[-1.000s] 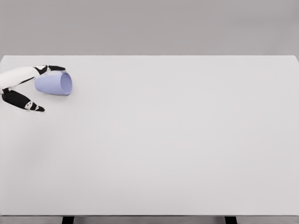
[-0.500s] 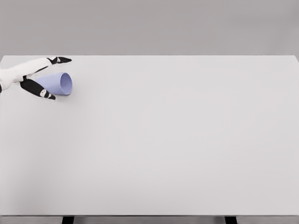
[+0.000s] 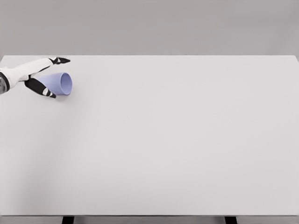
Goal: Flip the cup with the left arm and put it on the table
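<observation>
A pale lavender cup [image 3: 60, 83] lies on its side near the far left of the white table [image 3: 177, 140], its open mouth facing right. My left hand [image 3: 56, 77] reaches in from the left edge and wraps the cup. Its black-tipped fingers [image 3: 60, 60] lie along the cup's far side and the thumb [image 3: 45, 91] presses against the near side. The cup's base is hidden behind the hand. The right arm is out of view.
The table's far edge runs just behind the hand, and its left edge is close to the cup. Two dark table legs [image 3: 68, 220] show at the bottom edge.
The thumb has swung up from well below the cup to rest against its near side. The fingers have shifted up along the far side. The cup has not turned.
</observation>
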Available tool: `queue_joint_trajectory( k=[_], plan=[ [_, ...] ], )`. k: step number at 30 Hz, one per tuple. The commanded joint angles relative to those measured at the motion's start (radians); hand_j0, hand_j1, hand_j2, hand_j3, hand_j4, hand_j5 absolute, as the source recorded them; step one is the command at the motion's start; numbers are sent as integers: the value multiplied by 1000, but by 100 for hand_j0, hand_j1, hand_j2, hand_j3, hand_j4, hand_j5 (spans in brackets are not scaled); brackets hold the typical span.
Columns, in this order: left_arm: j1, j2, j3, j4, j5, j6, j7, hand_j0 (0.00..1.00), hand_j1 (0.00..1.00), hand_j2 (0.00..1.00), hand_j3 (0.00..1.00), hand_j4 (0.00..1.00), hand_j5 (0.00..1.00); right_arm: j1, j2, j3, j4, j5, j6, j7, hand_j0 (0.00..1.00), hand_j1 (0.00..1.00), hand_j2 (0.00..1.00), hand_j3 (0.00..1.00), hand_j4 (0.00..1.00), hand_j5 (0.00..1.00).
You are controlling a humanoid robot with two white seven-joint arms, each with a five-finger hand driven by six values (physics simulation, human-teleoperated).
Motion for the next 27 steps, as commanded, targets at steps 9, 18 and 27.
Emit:
queue_joint_trajectory(
  k=[9,18,27],
  plan=[
    [-37,-14,-42,58,3,0,0,100,100,100,100,100,100,0,0,0,0,0,0,0,100,100,100,100,100,100],
    [-49,-19,-42,120,-21,3,0,100,100,100,100,100,100,0,0,1,0,0,0,0,100,100,100,100,100,100],
    [-61,-51,-43,123,-57,3,0,100,100,100,100,100,100,0,0,0,0,0,0,0,100,100,100,100,100,100]
  ],
)
